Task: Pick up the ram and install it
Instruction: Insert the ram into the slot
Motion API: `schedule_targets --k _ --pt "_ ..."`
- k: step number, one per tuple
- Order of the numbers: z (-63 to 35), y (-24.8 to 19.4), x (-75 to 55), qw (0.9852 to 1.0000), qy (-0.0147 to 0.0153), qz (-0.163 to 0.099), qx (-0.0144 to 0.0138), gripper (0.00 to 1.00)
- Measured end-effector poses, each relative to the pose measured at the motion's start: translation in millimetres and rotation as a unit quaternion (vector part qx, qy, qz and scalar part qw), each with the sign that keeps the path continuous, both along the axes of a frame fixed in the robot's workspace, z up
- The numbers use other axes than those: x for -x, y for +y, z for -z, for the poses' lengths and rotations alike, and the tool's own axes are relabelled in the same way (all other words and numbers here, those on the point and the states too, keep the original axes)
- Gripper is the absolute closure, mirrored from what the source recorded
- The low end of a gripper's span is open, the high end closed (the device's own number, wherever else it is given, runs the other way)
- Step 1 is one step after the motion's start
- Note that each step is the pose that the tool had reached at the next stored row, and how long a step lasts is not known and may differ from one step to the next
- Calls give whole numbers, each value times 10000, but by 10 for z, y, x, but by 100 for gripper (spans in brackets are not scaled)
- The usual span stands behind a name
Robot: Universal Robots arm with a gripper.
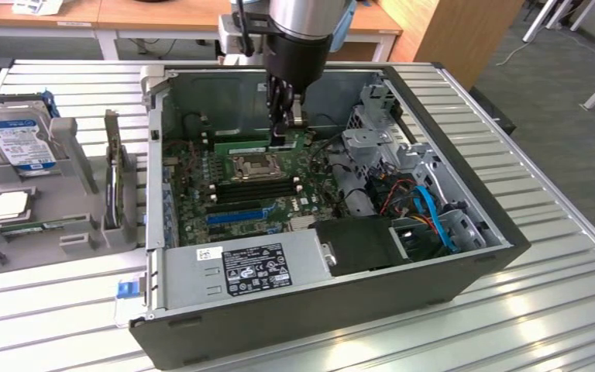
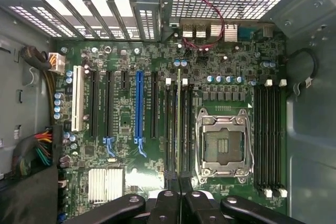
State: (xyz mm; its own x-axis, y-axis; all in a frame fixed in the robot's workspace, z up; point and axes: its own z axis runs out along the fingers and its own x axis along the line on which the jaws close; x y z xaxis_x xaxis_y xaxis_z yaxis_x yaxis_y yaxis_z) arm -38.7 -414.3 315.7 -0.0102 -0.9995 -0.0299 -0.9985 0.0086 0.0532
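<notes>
The ram (image 1: 242, 144) is a thin green stick, held level inside the open computer case (image 1: 463, 271) above the motherboard (image 1: 266, 203). My gripper (image 1: 288, 124) reaches down from above and is shut on one end of it. In the wrist view the ram (image 2: 179, 119) is seen edge-on, lined up along a memory slot beside the CPU socket (image 2: 223, 142), between the black fingers (image 2: 167, 203) of the gripper (image 2: 179, 196). Whether it sits in the slot or hovers just over it I cannot tell.
A grey holder (image 1: 29, 232) on the exterior view's left carries a hard drive (image 1: 13, 139), a dark expansion card (image 1: 118, 182) and another green stick (image 1: 39, 227). The power supply (image 1: 245, 263), drive cage (image 1: 380, 147) and blue cables (image 1: 437, 217) crowd the case.
</notes>
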Motion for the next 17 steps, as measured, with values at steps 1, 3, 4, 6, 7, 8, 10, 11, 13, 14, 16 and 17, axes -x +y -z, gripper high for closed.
schedule_targets --k 1,3,4,6,7,8,10,11,13,14,16,17 --pt "11 0 0 10000 0 0 0 88" --pt "33 0 0 10000 0 0 0 88" --pt "45 0 0 10000 0 0 1 88" --pt "68 0 0 10000 0 0 0 88" --pt "80 0 0 10000 0 0 0 88" --pt "90 0 0 10000 0 0 0 88" --pt "111 0 0 10000 0 0 0 88" --pt "123 0 0 10000 0 0 0 88" --pt "150 0 0 10000 0 0 1 88" --pt "161 0 0 10000 0 0 1 88" --pt "181 0 1 10000 0 0 1 88" --pt "190 0 1 10000 0 0 1 88"
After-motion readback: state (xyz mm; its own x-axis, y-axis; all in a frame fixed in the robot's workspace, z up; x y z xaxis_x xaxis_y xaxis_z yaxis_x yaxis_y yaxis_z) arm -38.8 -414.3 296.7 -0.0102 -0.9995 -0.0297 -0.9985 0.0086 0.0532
